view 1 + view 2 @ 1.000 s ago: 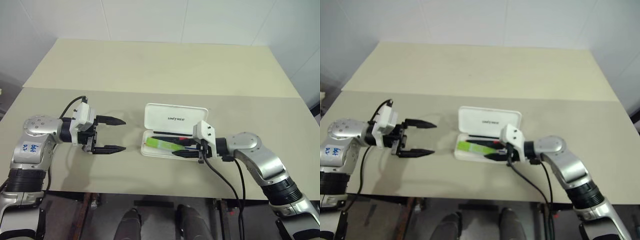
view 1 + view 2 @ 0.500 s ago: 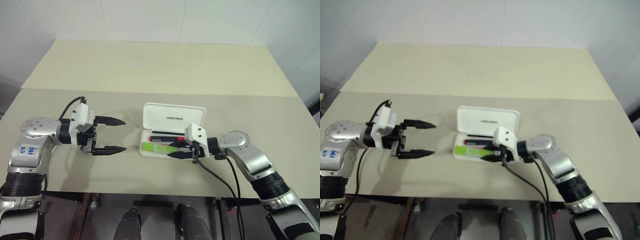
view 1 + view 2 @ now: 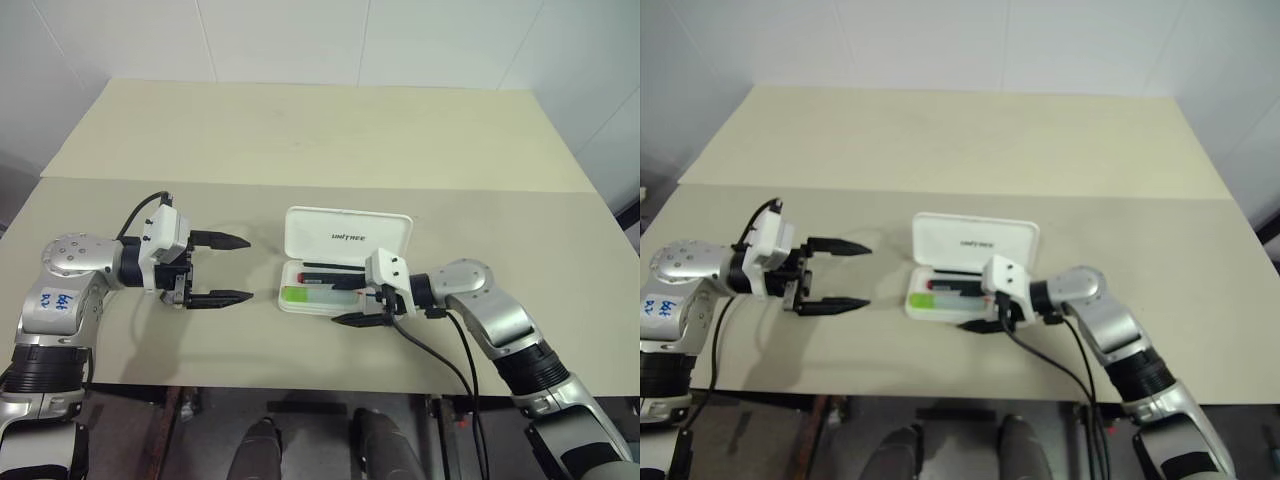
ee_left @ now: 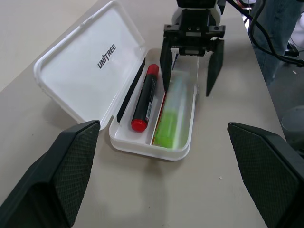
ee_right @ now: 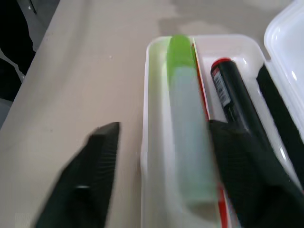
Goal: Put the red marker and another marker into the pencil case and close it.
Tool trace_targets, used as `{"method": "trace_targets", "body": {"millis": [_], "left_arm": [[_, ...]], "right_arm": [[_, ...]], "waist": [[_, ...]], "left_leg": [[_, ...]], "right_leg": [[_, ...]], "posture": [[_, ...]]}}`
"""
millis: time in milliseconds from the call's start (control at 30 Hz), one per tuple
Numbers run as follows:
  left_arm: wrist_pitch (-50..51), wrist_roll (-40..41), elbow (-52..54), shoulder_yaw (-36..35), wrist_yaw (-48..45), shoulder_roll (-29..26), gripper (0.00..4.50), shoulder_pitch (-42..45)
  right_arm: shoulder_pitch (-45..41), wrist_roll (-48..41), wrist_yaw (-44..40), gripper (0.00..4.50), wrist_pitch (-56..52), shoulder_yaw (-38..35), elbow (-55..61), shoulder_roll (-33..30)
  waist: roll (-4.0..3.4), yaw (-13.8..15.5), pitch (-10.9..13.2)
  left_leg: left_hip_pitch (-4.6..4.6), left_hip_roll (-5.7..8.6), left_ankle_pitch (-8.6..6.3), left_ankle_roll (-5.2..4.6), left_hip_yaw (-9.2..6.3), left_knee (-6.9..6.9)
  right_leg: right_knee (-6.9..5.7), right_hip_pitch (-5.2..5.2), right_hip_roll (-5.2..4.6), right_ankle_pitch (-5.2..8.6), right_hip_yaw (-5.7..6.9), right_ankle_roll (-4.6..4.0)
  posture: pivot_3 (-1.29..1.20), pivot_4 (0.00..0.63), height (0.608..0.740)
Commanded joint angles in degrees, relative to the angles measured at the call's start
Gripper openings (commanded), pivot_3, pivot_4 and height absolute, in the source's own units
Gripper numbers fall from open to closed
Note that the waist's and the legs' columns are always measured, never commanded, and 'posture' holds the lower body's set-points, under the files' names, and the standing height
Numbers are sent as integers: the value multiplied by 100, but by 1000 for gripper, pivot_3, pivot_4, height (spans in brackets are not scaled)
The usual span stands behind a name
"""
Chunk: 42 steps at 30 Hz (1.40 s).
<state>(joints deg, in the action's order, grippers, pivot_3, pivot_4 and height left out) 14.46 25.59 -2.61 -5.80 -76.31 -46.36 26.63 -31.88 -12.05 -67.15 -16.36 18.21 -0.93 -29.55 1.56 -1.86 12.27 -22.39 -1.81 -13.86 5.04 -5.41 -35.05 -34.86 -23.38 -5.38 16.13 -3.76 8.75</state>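
Observation:
The white pencil case [image 3: 347, 236] lies open at mid-table, its "UNITREE" lid [image 4: 90, 61] tilted back. In its tray the red marker [image 4: 145, 97] lies next to the lid side, and the lime-green marker [image 4: 172, 118] lies flat beside it along the near wall. My right gripper [image 3: 352, 302] is open at the tray's right end. One finger [image 4: 166, 61] is inside the tray by the green marker's pale end, the other [image 4: 213, 66] outside the wall. To the left of the case, my left gripper [image 3: 228, 268] hovers open, holding nothing.
The case sits on a beige table [image 3: 300, 140] with a seam across it behind the case. A black cable [image 3: 440, 350] trails from my right wrist over the table's front edge. Bare tabletop lies between my left gripper and the case.
My right gripper has opened and let go of the green marker, which now lies flat in the tray. My left gripper has stayed put.

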Motion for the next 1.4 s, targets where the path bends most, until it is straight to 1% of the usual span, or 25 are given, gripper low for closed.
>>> {"method": "trace_targets", "body": {"millis": [33, 67, 133, 300, 700, 833, 967, 1100, 1233, 1333, 1400], "left_arm": [[11, 141, 167, -148, 22, -73, 4500, 48], [15, 142, 165, -145, 21, -72, 4500, 55], [12, 139, 149, -140, 15, -68, 4500, 71], [5, 137, 131, -132, -2, -65, 4500, 92], [-10, 140, 123, -124, -4, -44, 4500, 93], [-25, 140, 98, -130, -17, -42, 4500, 98], [-30, 143, 95, -142, -4, -34, 4500, 87], [-28, 170, 136, -265, 139, -9, 4500, 0], [13, 247, 189, -538, 374, -28, 4500, -214], [-24, 195, 262, -1067, 1200, 171, 4500, -588], [-8, 149, 443, -1291, 1731, 352, 4500, -867]], "right_arm": [[-173, -89, 30, 4301, 188, -142, 84, 129], [-269, -186, 71, 4476, 124, -208, 155, 214], [-422, -278, 114, 4476, 83, -285, 241, 336], [-575, -393, 161, 4476, 16, -352, 333, 400], [-567, -707, 299, 4476, -392, -563, 697, 284], [-337, -1188, 31, 4476, -891, -821, 1293, -206], [-169, -1287, 30, 4476, -912, -1008, 1516, -507], [134, -1727, 31, 4476, -1155, -1520, 2030, -876], [491, -1974, 75, 4476, -1182, -1994, 2341, -1214], [904, -2127, 42, 4476, -1123, -2545, 2386, -1536], [1049, -2102, 11, 4476, -1040, -2657, 2318, -1675]], "waist": [[0, 3, 0], [0, 2, 0], [0, -21, 0], [0, -8, 0], [0, -8, 0], [-2, 13, 1], [-1, 21, 0], [-1, 19, 1], [-1, 9, 1], [-1, 18, 1], [0, 17, 1]], "left_leg": [[0, 0, 0, 0, 0, 0], [0, 0, 0, 0, 0, -1], [0, 0, 1, 2, 0, -1], [0, 0, 1, 2, -1, 0], [0, -1, 1, 2, -1, 0], [-2, 0, 1, 2, -1, 2], [-3, 0, 0, 2, 0, 0], [-2, 0, 0, 2, -1, 0], [-2, 0, -1, 0, 0, 2], [-1, -1, -1, -1, 0, 2], [-3, 0, -2, -1, 2, 1]], "right_leg": [[-2, 0, 0, 0, 0, 0], [-2, 0, 0, 0, 0, 0], [-6, -2, 0, 0, 0, 0], [-11, -4, 0, 2, 0, -2], [-12, -5, 0, 3, 0, -3], [-11, -7, 0, 5, 0, -2], [-8, -5, -1, 6, 0, -1], [-10, -6, 0, 7, 0, -2], [-8, -6, -1, 8, 0, -3], [-7, -6, -2, 9, 0, -3], [-3, -5, -4, 9, 0, -2]], "posture": [[0, 150, 740], [0, 150, 740], [0, 150, 740], [0, 150, 740], [0, 150, 740], [0, 150, 740], [0, 150, 740], [0, 150, 740], [0, 150, 740], [0, 150, 740], [0, 150, 740]]}}
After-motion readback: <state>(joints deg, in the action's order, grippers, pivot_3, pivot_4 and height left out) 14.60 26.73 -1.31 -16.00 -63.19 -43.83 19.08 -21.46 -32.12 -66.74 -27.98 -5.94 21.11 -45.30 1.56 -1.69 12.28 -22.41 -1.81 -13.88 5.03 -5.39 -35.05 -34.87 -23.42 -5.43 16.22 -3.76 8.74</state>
